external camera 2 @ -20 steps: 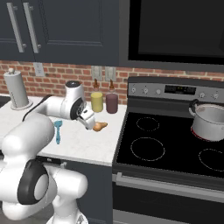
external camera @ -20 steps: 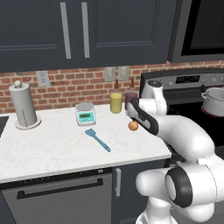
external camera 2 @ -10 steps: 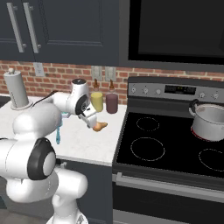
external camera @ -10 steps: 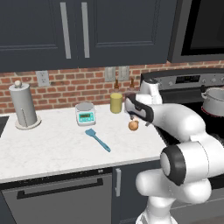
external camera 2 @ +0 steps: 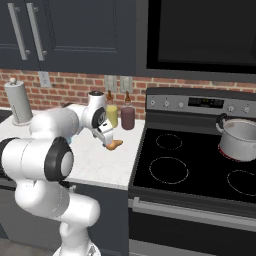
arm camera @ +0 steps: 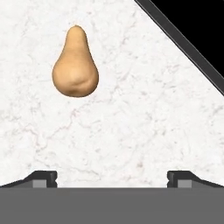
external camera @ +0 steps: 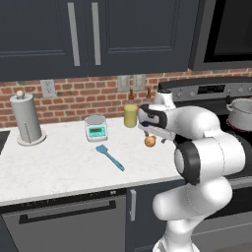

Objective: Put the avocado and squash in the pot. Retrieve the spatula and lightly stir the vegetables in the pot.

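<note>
Everything I see is rendered, lit evenly and fairly brightly, with no glare. The white marble surface (external camera: 64, 167) reads pale and flat; shadows on it are faint, and the small tan-orange pear-shaped squash (arm camera: 75, 63) casts almost none in my hand view. The dark navy cabinets (external camera: 98, 37) stay dim but legible. Both base views are soft and slightly blurred at this resolution; my hand view is sharper. I notice no distortion at the edges.

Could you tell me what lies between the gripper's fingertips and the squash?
Only bare white marble counter lies between the gripper and the squash, as the hand view shows.
</note>
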Controlling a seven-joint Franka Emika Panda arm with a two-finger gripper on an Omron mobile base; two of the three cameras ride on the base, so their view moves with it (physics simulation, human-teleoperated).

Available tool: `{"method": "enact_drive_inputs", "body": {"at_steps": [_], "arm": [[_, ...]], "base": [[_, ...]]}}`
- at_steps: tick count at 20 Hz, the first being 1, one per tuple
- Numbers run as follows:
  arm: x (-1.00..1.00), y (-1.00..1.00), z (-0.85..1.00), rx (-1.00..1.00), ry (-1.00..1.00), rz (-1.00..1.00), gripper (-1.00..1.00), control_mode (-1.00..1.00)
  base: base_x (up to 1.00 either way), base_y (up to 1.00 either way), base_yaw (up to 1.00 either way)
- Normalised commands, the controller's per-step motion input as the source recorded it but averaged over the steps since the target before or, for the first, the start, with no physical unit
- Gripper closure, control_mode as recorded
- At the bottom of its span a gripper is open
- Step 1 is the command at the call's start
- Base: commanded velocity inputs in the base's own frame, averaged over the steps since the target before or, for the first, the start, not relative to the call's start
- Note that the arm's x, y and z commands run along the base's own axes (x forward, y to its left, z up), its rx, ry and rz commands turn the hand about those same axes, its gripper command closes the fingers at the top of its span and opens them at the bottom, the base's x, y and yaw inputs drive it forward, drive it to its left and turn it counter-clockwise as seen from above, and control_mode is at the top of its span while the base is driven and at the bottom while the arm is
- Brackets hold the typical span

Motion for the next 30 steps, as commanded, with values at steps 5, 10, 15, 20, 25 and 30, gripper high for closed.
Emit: {"method": "enact_drive_inputs", "body": {"at_steps": [5, 10, 15, 20, 25, 30], "arm": [[0.28, -0.05, -0.23, 0.0, 0.07, 0.0, -1.0, -1.0], [0.35, -0.07, -0.2, 0.0, 0.08, 0.0, -1.0, -1.0], [0.34, -0.05, -0.24, 0.0, 0.06, 0.0, -1.0, -1.0], [0.24, 0.0, -0.26, 0.0, 0.01, 0.0, -1.0, -1.0], [0.2, 0.0, -0.26, 0.01, 0.0, 0.0, -1.0, -1.0], [0.19, 0.0, -0.25, 0.02, 0.0, 0.0, -1.0, -1.0]], "base": [[0.0, 0.0, 0.0], [0.0, 0.0, 0.0], [0.0, 0.0, 0.0], [0.0, 0.0, 0.0], [0.0, 0.0, 0.0], [0.0, 0.0, 0.0]]}}
